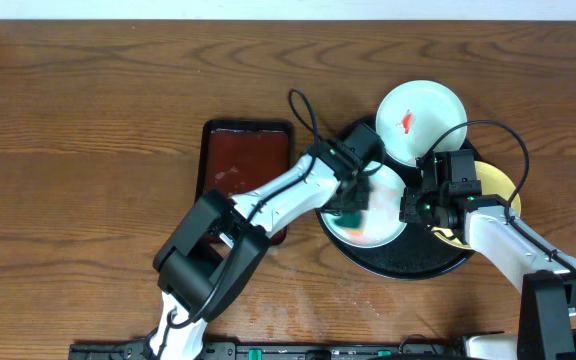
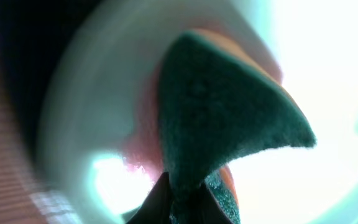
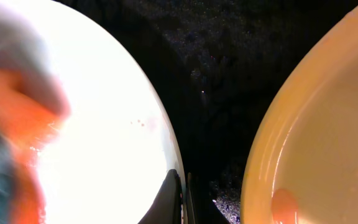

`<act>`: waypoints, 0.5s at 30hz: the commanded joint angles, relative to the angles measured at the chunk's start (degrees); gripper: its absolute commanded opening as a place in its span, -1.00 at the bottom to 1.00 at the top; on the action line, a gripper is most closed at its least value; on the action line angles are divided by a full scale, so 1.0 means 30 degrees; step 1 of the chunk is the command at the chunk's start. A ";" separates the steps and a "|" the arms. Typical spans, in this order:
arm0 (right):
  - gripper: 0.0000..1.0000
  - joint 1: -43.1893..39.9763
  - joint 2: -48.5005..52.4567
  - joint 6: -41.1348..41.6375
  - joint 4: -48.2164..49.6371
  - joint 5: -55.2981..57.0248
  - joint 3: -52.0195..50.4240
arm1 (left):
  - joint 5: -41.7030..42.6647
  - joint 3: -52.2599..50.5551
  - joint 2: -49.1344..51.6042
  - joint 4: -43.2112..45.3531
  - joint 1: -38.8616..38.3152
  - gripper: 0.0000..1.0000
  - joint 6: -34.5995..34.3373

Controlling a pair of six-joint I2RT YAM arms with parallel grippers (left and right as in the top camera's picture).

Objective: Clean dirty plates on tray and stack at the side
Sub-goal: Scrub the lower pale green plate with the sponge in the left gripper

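Note:
On the black tray (image 1: 408, 262) lies a white plate (image 1: 378, 225). My left gripper (image 1: 354, 198) is over it, shut on a green and orange sponge (image 2: 229, 112) that presses on the plate (image 2: 92, 124). From the right, my right gripper (image 1: 409, 210) is shut on this plate's rim (image 3: 166, 143), with one finger on each side of the edge. A pale yellow plate (image 1: 496, 185) with a red smear (image 3: 284, 205) lies on the tray's right side, partly under the right arm. A second white plate (image 1: 420, 120) with a red smear rests at the tray's far edge.
A rectangular reddish-brown tray (image 1: 246, 158) lies left of the black tray, partly under the left arm. Bare wooden table (image 1: 78, 150) spreads to the left and behind. The right arm's base (image 1: 558, 305) stands at the front right.

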 commanded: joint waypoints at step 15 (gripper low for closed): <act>-0.98 0.0313 0.0328 0.0095 -0.0452 0.0102 -0.0211 | 0.4583 0.1049 0.2331 0.2375 0.0379 -0.85 0.2084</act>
